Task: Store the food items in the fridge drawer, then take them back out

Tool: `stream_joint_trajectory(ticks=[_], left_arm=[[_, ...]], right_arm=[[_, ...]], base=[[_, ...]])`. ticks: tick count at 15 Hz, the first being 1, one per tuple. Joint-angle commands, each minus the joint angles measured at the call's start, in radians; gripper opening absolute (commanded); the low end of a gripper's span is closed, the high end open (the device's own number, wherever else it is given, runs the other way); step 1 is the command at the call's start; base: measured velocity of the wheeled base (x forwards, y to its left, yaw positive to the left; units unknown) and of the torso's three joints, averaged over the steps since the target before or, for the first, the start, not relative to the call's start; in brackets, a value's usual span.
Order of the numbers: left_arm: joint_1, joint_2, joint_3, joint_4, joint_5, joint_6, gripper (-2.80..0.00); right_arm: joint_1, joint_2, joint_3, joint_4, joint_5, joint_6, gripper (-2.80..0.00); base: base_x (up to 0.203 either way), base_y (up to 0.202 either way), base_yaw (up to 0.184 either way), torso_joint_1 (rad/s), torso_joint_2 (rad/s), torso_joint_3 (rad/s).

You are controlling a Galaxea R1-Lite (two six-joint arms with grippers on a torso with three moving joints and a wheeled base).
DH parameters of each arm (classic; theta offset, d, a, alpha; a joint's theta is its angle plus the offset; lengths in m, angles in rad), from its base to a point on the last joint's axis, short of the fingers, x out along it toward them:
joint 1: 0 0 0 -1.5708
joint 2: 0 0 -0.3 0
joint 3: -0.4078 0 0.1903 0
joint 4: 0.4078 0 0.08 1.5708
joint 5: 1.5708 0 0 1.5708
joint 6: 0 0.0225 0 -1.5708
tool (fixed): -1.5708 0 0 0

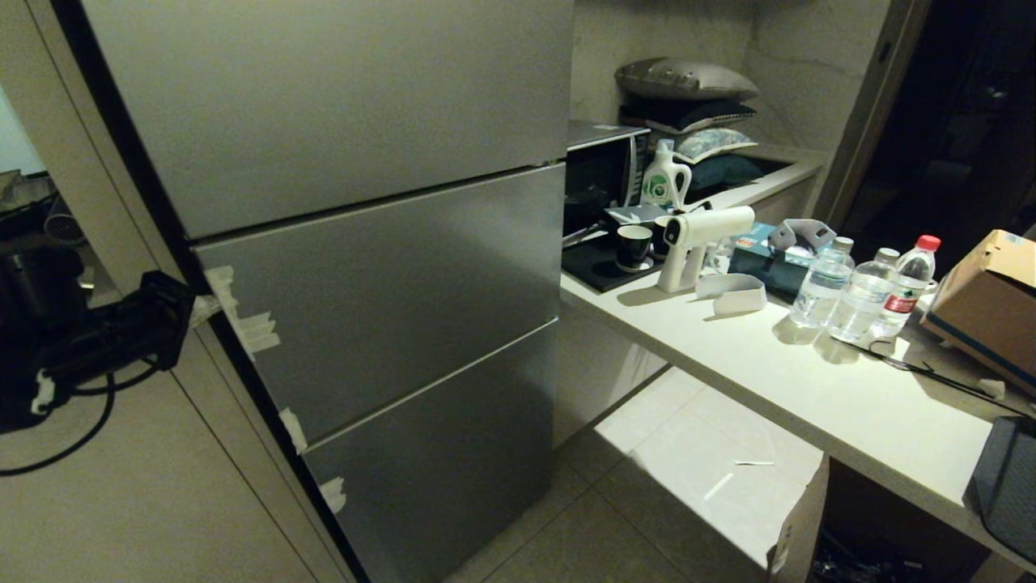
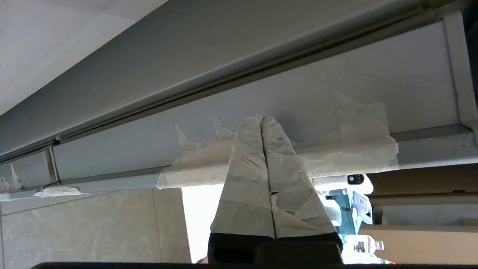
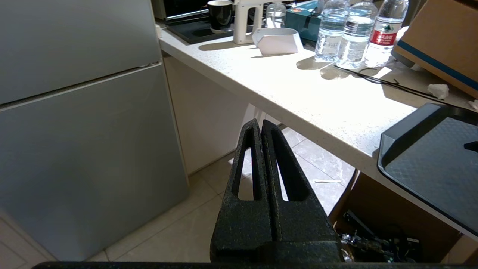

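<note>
The grey steel fridge (image 1: 364, 283) stands with all its fronts shut, so the fridge drawer is hidden behind them. No food items show in any view. My left gripper (image 2: 262, 118) is shut and empty, its tape-wrapped fingers (image 2: 246, 168) pressed together, their tips at the taped side edge (image 2: 354, 149) of the middle front. In the head view the left arm (image 1: 105, 340) reaches to that edge from the left. My right gripper (image 3: 260, 123) is shut on nothing and hangs parked low, in front of the counter (image 3: 298, 93) beside the fridge.
Right of the fridge, the white counter (image 1: 809, 389) carries three water bottles (image 1: 866, 291), a white spray gun (image 1: 696, 243), a mug (image 1: 633, 245), a cardboard box (image 1: 987, 300) and a black tray (image 3: 429, 164). An open carton (image 1: 801, 526) sits beneath it on the tiled floor.
</note>
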Motion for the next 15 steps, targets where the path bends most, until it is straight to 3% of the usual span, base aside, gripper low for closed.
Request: stream_joint_trajectory(ticks=[1,7,15], left_arm=[[-0.019,0.000,0.015,0.002,-0.005,-0.003,-2.80],[-0.073,-0.009,0.075,0.000,-0.005,0.002,-2.80],[-0.074,-0.088,0.164,-0.001,-0.002,0.007,-2.80]], right_arm=[[0.000,0.001,0.031,-0.001,0.000,0.000,-2.80],[0.000,0.001,0.031,-0.001,0.000,0.001,-2.80],[0.000,0.001,0.031,-0.001,0.000,0.000,-2.80]], base=[[0.000,0.000,0.000,0.000,0.00,0.000],[0.000,0.000,0.000,0.000,0.00,0.000],[0.000,0.000,0.000,0.000,0.00,0.000]])
